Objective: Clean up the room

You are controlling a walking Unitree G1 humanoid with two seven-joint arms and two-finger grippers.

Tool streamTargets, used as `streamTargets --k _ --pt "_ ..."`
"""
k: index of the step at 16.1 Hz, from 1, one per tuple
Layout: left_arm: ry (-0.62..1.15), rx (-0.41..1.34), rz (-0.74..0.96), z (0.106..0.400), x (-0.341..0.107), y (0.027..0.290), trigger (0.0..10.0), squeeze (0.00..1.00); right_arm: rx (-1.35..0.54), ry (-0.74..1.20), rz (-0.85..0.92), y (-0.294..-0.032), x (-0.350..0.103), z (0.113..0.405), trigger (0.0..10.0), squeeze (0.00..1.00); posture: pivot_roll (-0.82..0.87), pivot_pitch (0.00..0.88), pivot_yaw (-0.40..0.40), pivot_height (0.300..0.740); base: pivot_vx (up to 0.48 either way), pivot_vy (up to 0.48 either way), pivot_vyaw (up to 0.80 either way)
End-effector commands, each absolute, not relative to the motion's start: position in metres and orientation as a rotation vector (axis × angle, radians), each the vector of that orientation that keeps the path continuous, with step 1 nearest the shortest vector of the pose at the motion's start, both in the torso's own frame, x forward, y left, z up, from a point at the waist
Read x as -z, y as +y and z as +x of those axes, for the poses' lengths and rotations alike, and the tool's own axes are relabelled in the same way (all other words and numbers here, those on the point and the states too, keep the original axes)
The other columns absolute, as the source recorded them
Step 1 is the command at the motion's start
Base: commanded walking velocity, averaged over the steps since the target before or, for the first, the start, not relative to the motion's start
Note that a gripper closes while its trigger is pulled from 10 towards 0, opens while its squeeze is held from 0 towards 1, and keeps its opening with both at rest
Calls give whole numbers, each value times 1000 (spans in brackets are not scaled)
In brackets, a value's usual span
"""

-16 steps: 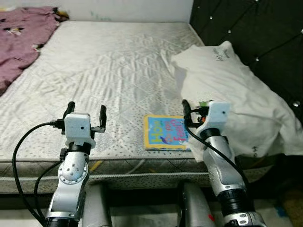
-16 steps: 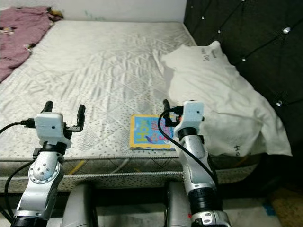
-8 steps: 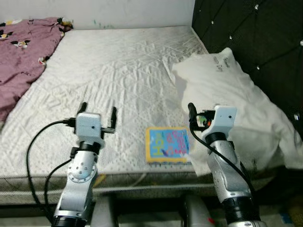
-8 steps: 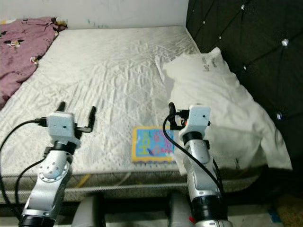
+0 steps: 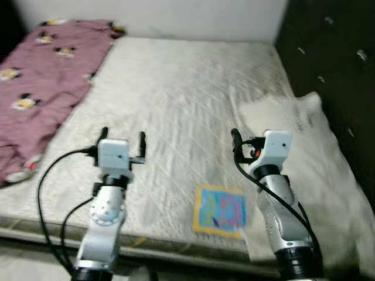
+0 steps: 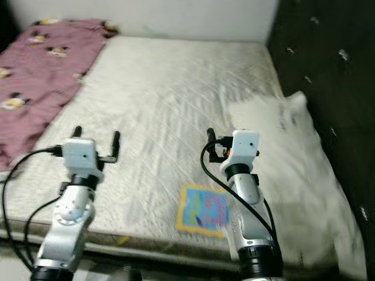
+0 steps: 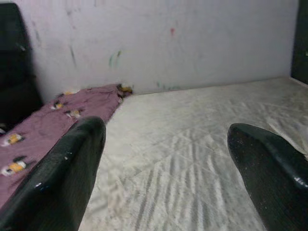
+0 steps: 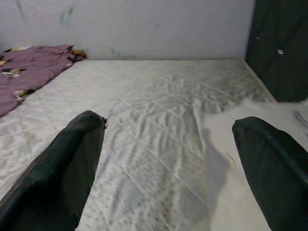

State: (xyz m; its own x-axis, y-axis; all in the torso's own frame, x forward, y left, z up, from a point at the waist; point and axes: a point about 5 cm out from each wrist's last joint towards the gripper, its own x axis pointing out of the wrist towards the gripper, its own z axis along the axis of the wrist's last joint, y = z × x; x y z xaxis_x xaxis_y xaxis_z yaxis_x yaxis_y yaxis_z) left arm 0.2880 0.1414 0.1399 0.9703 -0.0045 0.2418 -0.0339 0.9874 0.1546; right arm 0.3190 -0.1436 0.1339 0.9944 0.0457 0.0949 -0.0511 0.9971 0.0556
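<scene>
On the mattress (image 5: 176,93), near its front edge, you have a blue book (image 5: 221,210) lying between left gripper (image 5: 122,140) and right gripper (image 5: 246,140) (both spread wide, holding nothing), pillow (image 5: 328,170) beside it.

The mattress (image 5: 176,88) ahead of both spread jaws is quilted cloth, matt and puckered. The purple blanket (image 5: 41,76) looks soft printed fabric. The book (image 5: 221,211) has a glossy paper cover. The pillow (image 5: 316,152) is wrinkled cotton; the headboard (image 5: 334,52) is tufted dark upholstery.
</scene>
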Motion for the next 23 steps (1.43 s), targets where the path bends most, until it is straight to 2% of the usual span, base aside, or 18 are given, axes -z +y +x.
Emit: streamTargets --k 1,3,7,11,15,16,20,23 --pt "-257 -8 167 288 -141 136 10000 0 -56 -90 51 -143 -135 318 10000 0 -90 29 -14 740 0 0 0" --pt "-271 -3 148 293 -146 131 10000 0 -54 -86 46 -144 -134 316 10000 0 -94 29 -16 740 0 0 0" --pt "-265 -31 161 293 -143 136 10000 0 -76 -90 -7 -143 -133 315 10000 0 -95 30 -21 740 0 0 0" --pt "-214 -46 120 291 -134 144 10000 0 -70 -75 11 -141 -129 313 10000 0 -92 33 -21 740 0 0 0" --pt "-216 -38 110 294 -136 143 10000 0 -89 -74 -14 -139 -129 313 10000 0 -90 36 -24 740 0 0 0" --pt "-216 -29 103 294 -137 142 10000 0 -84 -77 -59 -139 -128 313 10000 0 -91 39 -22 740 0 0 738" --pt "-203 -13 86 293 -134 141 10000 0 -79 -69 -25 -139 -127 312 10000 0 -91 39 -22 740 0 0 364" --pt "-208 -18 81 295 -136 142 10000 0 -73 -65 -19 -139 -126 314 10000 0 -87 30 -23 740 0 375 0"
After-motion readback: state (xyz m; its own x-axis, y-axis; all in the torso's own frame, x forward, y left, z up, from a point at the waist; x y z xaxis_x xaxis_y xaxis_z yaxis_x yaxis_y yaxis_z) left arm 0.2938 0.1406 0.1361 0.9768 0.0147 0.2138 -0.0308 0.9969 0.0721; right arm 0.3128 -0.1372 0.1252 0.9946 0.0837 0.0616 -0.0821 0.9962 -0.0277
